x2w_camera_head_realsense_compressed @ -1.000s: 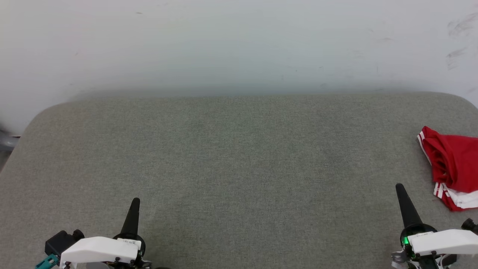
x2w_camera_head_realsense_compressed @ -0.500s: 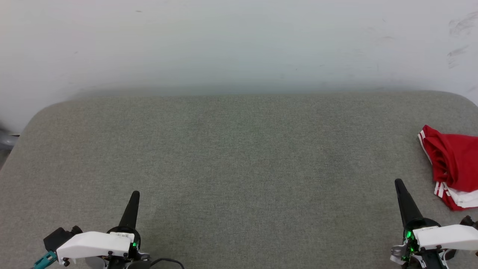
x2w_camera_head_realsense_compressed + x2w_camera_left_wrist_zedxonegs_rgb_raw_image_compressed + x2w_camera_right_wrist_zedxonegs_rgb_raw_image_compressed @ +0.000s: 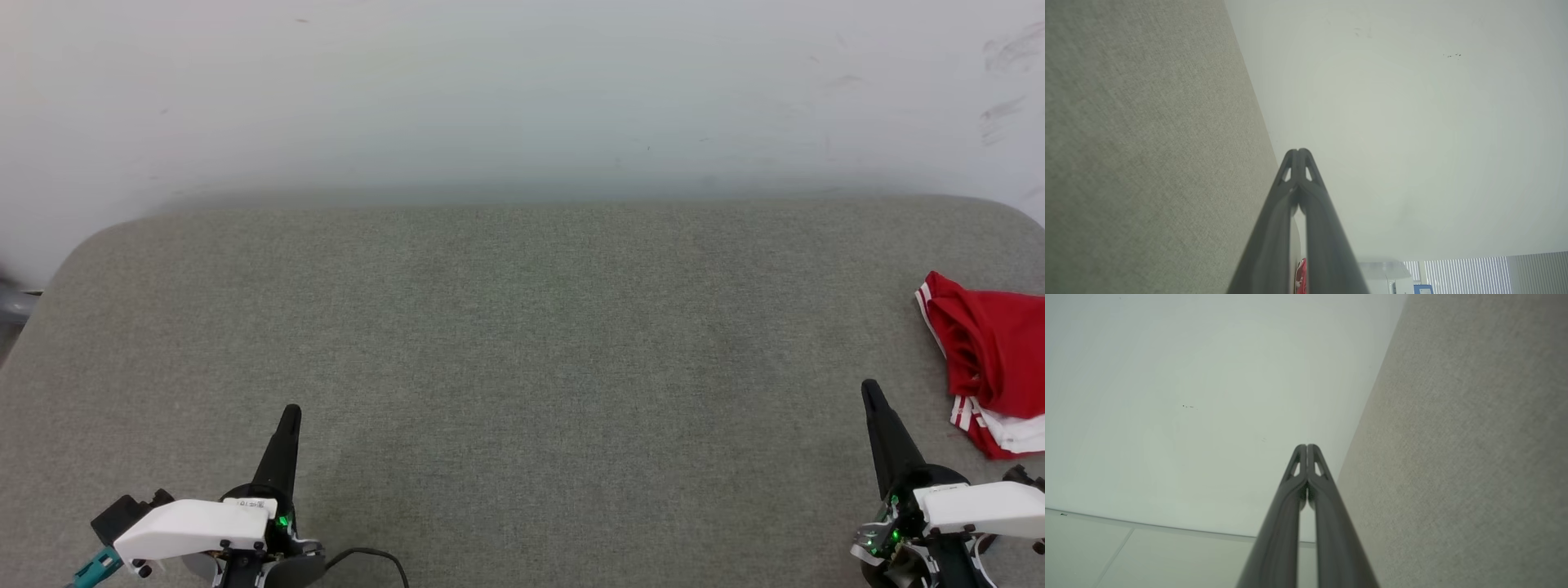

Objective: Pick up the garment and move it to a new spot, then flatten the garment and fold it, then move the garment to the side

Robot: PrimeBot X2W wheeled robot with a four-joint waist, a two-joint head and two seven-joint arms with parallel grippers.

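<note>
grey fabric table [image 3: 522, 343], red garment [image 3: 992, 355] at right edge, pale wall [image 3: 522, 90] behind

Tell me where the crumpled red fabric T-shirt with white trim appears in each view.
Head view: red T-shirt at the right edge, on the grey fabric tabletop.
Left wrist view: red sliver bottom centre, past the shut left gripper.
Right wrist view: tabletop at right, white wall at left.
Shared landmark: the tabletop.

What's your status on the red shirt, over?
Left claw shut, empty. Right claw shut, empty. Garment bunched at right edge of grey pad, apart from both claws. Nothing between right claw and garment.
</note>
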